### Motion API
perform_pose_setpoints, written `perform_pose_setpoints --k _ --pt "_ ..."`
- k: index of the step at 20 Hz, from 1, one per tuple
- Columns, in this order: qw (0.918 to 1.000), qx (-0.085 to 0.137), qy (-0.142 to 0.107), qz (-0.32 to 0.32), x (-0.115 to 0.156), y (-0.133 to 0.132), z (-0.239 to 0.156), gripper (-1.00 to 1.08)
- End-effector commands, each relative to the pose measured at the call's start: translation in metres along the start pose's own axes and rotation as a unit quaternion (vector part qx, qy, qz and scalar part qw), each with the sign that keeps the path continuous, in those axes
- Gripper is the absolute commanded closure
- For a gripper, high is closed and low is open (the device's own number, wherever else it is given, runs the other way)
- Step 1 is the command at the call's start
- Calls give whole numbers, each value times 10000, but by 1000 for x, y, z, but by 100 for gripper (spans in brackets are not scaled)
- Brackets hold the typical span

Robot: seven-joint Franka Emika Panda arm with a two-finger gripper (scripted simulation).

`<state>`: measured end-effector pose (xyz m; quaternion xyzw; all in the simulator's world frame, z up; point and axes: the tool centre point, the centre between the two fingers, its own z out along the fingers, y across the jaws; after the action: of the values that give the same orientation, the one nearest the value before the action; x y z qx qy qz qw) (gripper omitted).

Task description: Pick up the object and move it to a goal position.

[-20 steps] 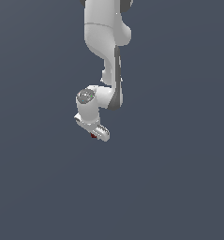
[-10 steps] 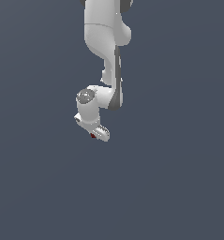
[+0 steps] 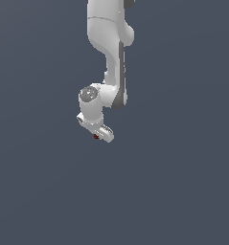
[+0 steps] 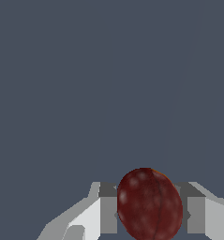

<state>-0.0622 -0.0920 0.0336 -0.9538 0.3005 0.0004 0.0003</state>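
The object (image 4: 150, 204) is a dark red, roughly round blob, held between the two grey-padded fingers (image 4: 108, 211) of my white gripper (image 4: 151, 213) in the wrist view. The pads press on both of its sides. In the exterior view the object (image 3: 96, 137) shows only as a tiny red speck under the gripper (image 3: 97, 135), at the end of the white arm (image 3: 108, 52) that reaches down from the top of the picture. The gripper is shut on the object.
A flat, uniform dark grey-blue surface (image 3: 183, 191) fills both views around the arm. No other objects, containers or edges show.
The arm, the gripper and the red object have shifted slightly, if at all, over the last second. The grip looks the same.
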Motion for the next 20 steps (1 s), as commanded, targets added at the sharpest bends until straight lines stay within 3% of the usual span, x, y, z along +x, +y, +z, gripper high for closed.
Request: perform_pose_setpoints --k 1,20 --pt "10000 3 4 -2 -4 -2 -11 108" --pt "10000 -5 7 4 -52 -30 -146 108"
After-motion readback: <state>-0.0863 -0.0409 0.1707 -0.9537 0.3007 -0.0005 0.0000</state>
